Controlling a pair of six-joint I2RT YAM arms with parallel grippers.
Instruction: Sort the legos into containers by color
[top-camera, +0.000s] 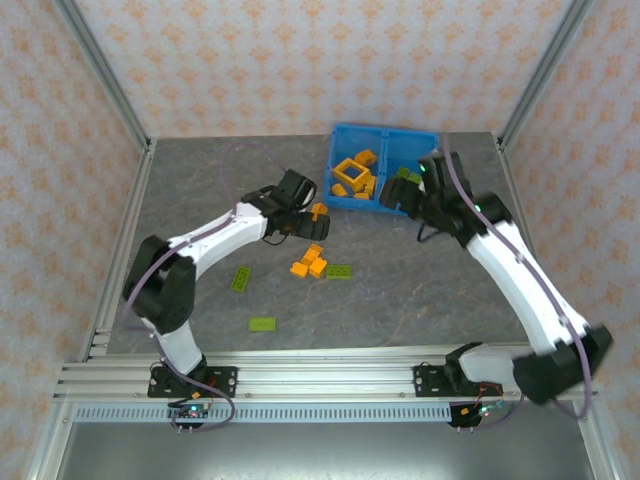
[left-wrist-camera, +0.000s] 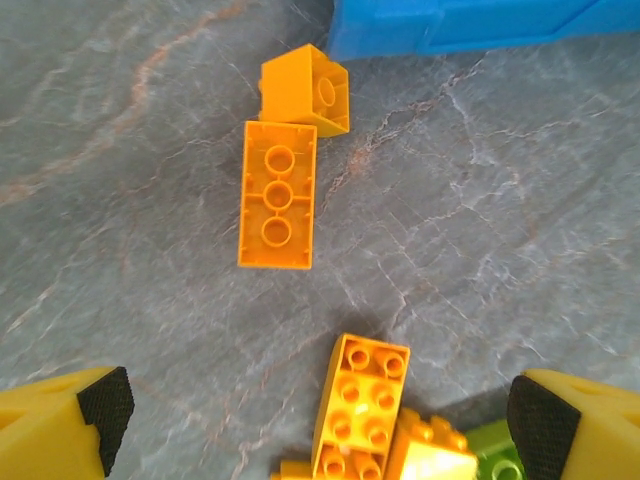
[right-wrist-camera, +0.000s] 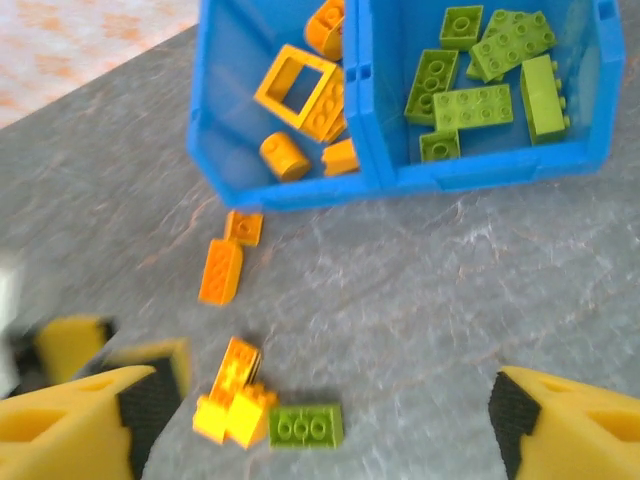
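Our left pincer (left-wrist-camera: 322, 415) and right pincer (right-wrist-camera: 330, 405) are both gaping wide and gripping nothing above the grey worktop (left-wrist-camera: 500, 200).
Under the left pincer, we are seeing an orange studded brick (left-wrist-camera: 360, 405) lying on the worktop between the spread pads. Ahead of it, a long orange brick (left-wrist-camera: 277, 195) lying underside-up and a square orange brick (left-wrist-camera: 305, 90) are sitting just beside each other, near the blue bin (left-wrist-camera: 450, 25). Below the right pincer, a green brick (right-wrist-camera: 305, 427) and an orange cluster (right-wrist-camera: 232, 400) are lying between its fingers. Ahead of this pincer, the bin's left compartment (right-wrist-camera: 215, 150) is holding orange pieces and its right compartment (right-wrist-camera: 590, 120) is holding green ones.
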